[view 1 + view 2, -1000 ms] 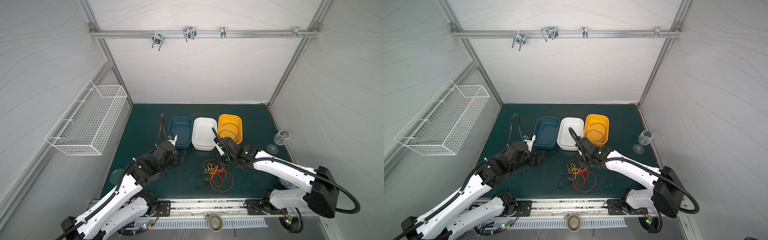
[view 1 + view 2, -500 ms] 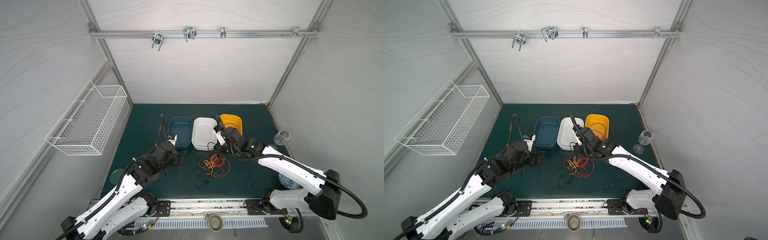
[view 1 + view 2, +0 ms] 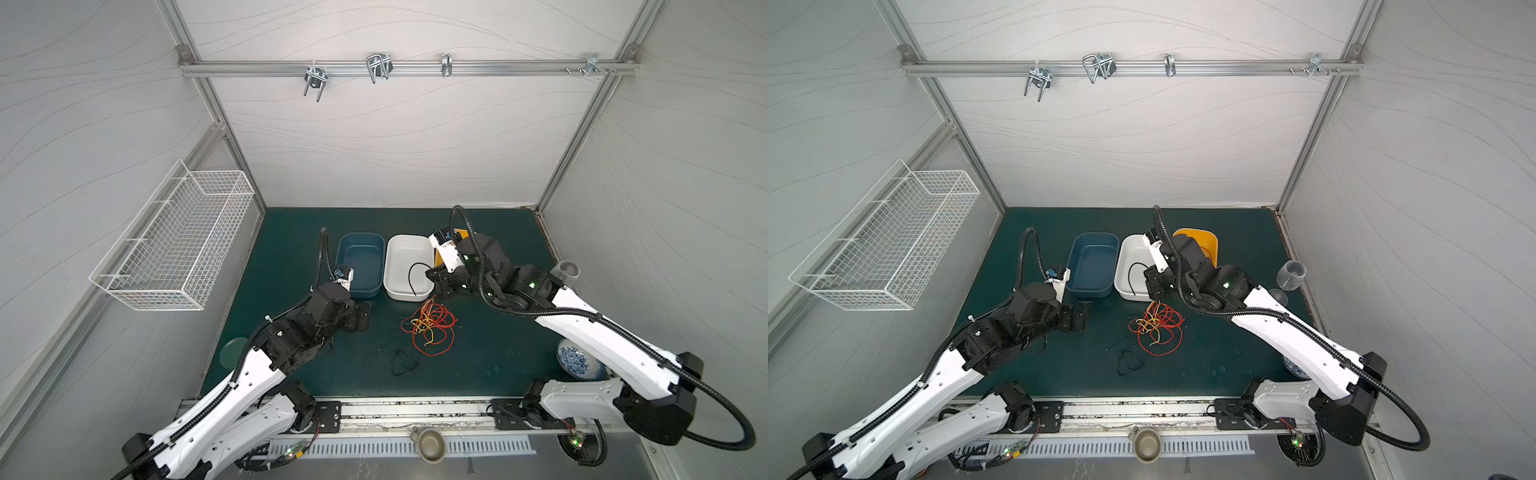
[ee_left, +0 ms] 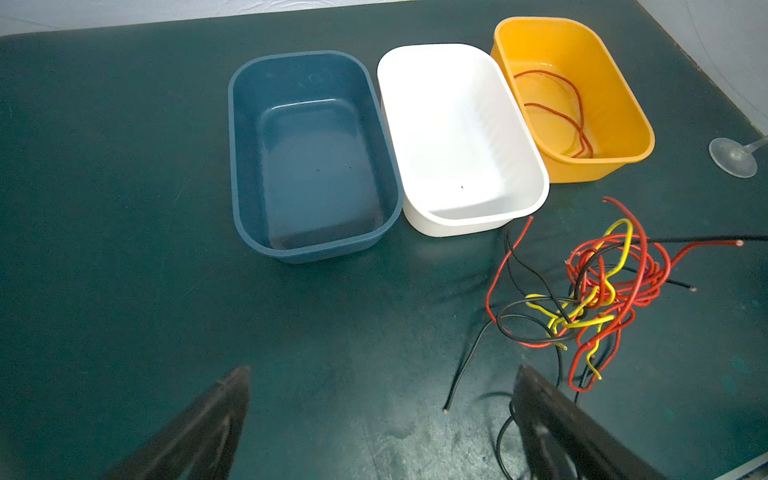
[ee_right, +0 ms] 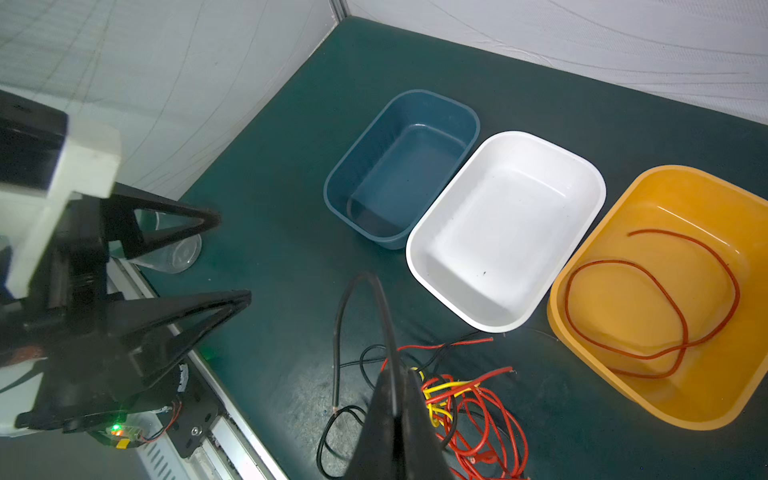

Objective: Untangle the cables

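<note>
The cables point(image 3: 430, 328) point(image 3: 1156, 326) lie as a tangle of red, yellow and black wires on the green mat, in front of the white bin point(image 3: 390, 257). My right gripper point(image 3: 434, 282) point(image 5: 395, 374) hangs above the tangle at the white bin's near right corner. It is shut on one black cable point(image 3: 411, 276) point(image 5: 357, 286), which arches up out of the jaws. My left gripper point(image 3: 365, 316) point(image 4: 382, 370) stands open above bare mat, left of the tangle. A separate red cable point(image 4: 577, 104) point(image 5: 665, 291) lies in the yellow bin point(image 3: 1208, 241). A black loop point(image 3: 403, 365) rests nearer the front.
An empty blue bin point(image 3: 340, 249) stands left of the white one. A wine glass point(image 3: 1291, 276) and a patterned bowl point(image 3: 575, 365) are on the right, a green disc point(image 3: 232, 351) at the front left. A wire basket point(image 3: 178, 245) hangs on the left wall.
My right gripper has risen and moved back toward the white bin with the black cable, drawing it up out of the tangle, which shifted slightly. The left arm has stayed still.
</note>
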Available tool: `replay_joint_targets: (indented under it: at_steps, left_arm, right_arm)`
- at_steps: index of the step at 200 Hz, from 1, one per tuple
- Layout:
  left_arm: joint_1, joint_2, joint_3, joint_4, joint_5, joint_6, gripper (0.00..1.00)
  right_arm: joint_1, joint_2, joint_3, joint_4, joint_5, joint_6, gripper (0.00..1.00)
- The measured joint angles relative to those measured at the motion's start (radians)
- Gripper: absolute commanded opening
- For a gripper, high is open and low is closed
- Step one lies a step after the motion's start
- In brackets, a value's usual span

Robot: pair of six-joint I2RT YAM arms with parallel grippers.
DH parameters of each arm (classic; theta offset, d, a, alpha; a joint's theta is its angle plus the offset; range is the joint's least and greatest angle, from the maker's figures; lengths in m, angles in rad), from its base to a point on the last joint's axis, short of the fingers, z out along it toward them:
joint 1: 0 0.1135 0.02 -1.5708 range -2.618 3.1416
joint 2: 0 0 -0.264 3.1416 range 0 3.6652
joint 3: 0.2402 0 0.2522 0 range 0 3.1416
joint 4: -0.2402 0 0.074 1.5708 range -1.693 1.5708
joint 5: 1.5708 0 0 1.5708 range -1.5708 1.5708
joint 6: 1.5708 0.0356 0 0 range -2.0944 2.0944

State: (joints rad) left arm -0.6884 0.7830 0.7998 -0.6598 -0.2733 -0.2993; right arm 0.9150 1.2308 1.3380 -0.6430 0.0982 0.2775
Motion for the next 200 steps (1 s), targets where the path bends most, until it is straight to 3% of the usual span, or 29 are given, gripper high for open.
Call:
replay_joint_targets:
  at_steps: [80,118,152,200]
  left_arm:
    - [0.0,0.0,0.0,0.0,0.002,0.0,1.0]
    - [0.0,0.017,0.0,-0.002,0.056,-0.007,1.0]
    - [0.0,0.122,0.063,-0.061,0.192,-0.075,1.0]
    - [0.0,0.208,0.012,0.037,0.525,-0.284,0.99]
  right_arm:
    - [0.0,-0.004,0.114,-0.04,-0.026,-0.018,0.0]
    - [0.0,-0.023,0.104,-0.029,-0.067,-0.017,0.0]
    - [0.0,-0.052,0.069,0.0,-0.101,-0.016,0.0]
    - [0.0,-0.063,0.049,0.023,-0.137,-0.014,0.0]
